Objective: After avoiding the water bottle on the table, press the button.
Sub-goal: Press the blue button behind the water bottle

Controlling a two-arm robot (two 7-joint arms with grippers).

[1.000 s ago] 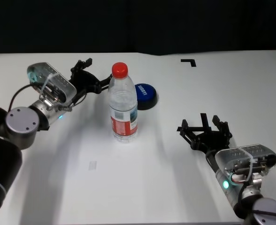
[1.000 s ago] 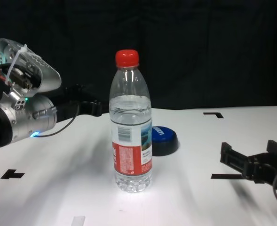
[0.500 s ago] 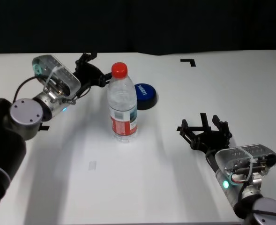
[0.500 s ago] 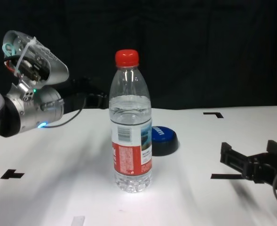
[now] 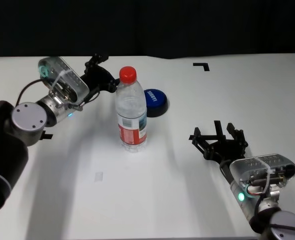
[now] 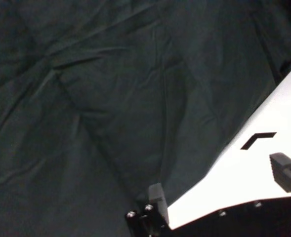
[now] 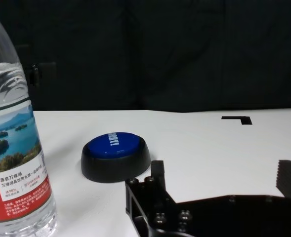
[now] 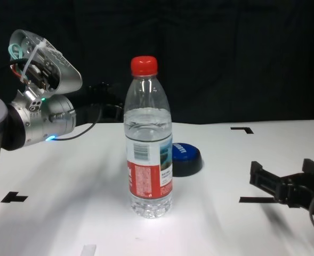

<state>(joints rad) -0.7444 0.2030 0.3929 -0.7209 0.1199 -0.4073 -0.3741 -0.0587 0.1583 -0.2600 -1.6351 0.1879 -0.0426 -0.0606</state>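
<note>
1. Bottle first: the water bottle [image 5: 132,112] is tall, clear plastic with ribbed walls, a red screw cap and a red, white and blue label. It stands upright near the middle of the table [image 5: 137,200], a flat matte white surface with small black tape marks.

2. The button [image 5: 155,101] is a low, smooth blue dome with white lettering on a round black base. It sits just behind the bottle and a little toward the robot's right, close to the bottle without clearly touching it, and far shorter than it.

3. The left gripper [image 5: 99,75], black with a silver and translucent wrist housing behind it, is raised above the table on the bottle's left, lower than the cap. The bottle stands between it and the button. In the left wrist view its two fingers [image 6: 157,197] are spread apart with nothing between them.

4. The right gripper [image 5: 219,137] lies low over the table at the near right, well apart from the bottle and button. Its black fingers [image 7: 157,173] are spread wide and hold nothing.

5. White table lies bare behind the bottle up to the far edge, where a dark backdrop [image 8: 226,53] begins. A black corner mark [image 5: 202,65] sits near the far right edge.
</note>
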